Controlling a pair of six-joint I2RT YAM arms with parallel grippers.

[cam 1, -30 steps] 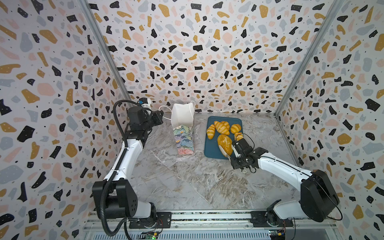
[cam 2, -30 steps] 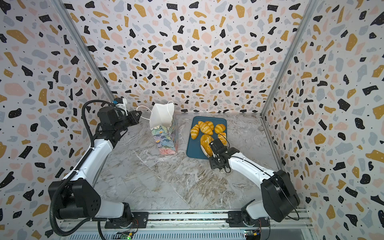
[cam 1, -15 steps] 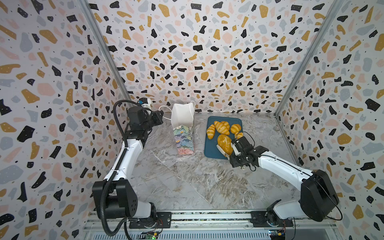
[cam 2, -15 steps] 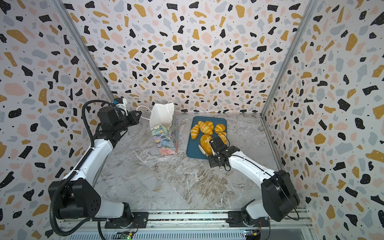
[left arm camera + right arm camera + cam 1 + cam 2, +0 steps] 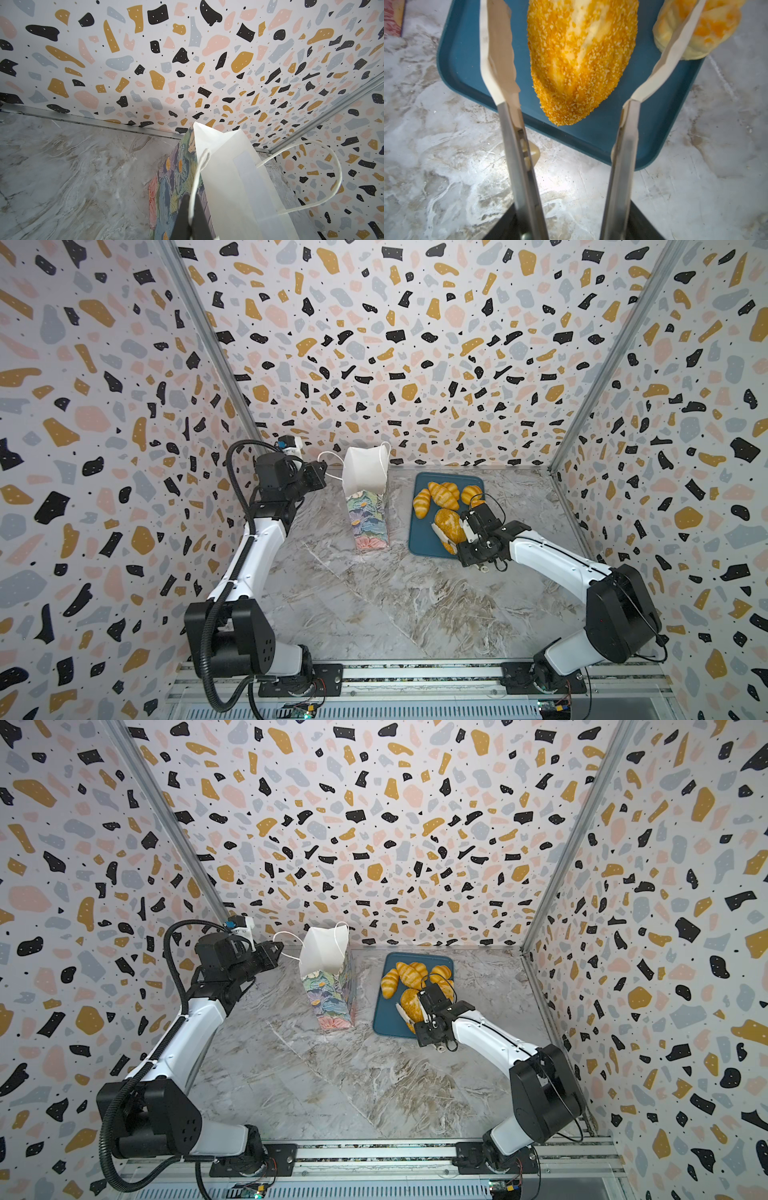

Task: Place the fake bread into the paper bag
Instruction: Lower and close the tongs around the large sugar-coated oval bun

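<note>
Lying on the near half of the dark-blue tray (image 5: 423, 540), the speckled loaf (image 5: 448, 521) of the fake bread sits between the two pale tips of a pair of tongs (image 5: 500, 62). In the right wrist view the tips stand apart, one on each side of the loaf, and whether either touches it cannot be told. A pale ridged bun (image 5: 708, 27) shows behind one tip at the tray's edge. In both top views a striped croissant (image 5: 422, 502) and the other pastries crowd the tray's 12 o'clock end.

The right gripper (image 5: 465, 538) is at the loaf's 4 o'clock, low over the tray's near edge. It is clamped on the metal handles of the tongs, its jaws held partly apart by them.

The paper bag (image 5: 368, 497) stands upright at the tray's 9 o'clock, near it but not touching, with its mouth open and its white inside showing. At the bag's 10 o'clock, level with its rim, the left gripper (image 5: 322, 470) has its fingers (image 5: 182, 214) pressed together on one white cord handle (image 5: 199, 166). The cord is drawn out toward that gripper. The second handle (image 5: 336, 182) loops free. Bag and tray both rest on the marbled table (image 5: 374, 605).
</note>
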